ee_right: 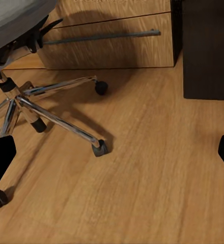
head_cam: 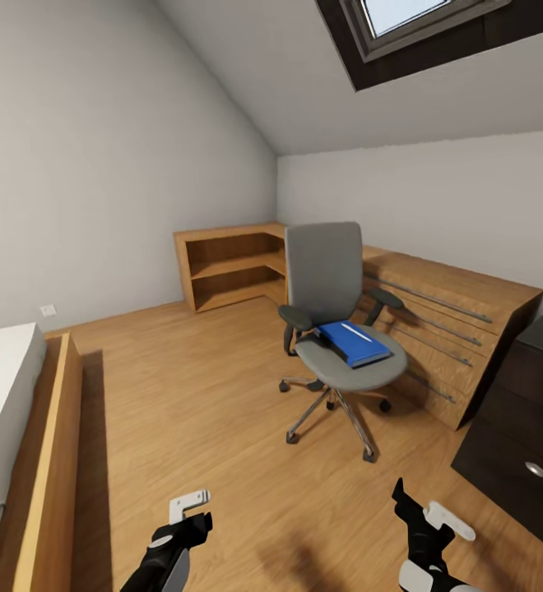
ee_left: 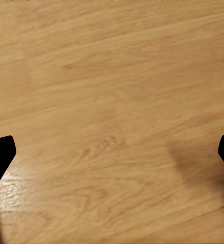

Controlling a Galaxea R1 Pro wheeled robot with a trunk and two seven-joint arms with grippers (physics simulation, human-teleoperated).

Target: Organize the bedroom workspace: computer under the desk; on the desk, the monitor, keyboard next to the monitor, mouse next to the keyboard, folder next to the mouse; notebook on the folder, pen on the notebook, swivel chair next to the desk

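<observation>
The folder [head_cam: 355,344] lay on the swivel chair [head_cam: 335,312] seat, mid-room, a slim white item resting on it. Both the left gripper [head_cam: 188,511] and right gripper [head_cam: 424,511] hung low with jaws spread, empty. Approach squarely; grasp the folder's near edge level.

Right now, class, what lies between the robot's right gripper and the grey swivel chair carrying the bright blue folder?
Head view: bare light wood plank floor separates the right gripper from the grey swivel chair with the blue folder.
</observation>
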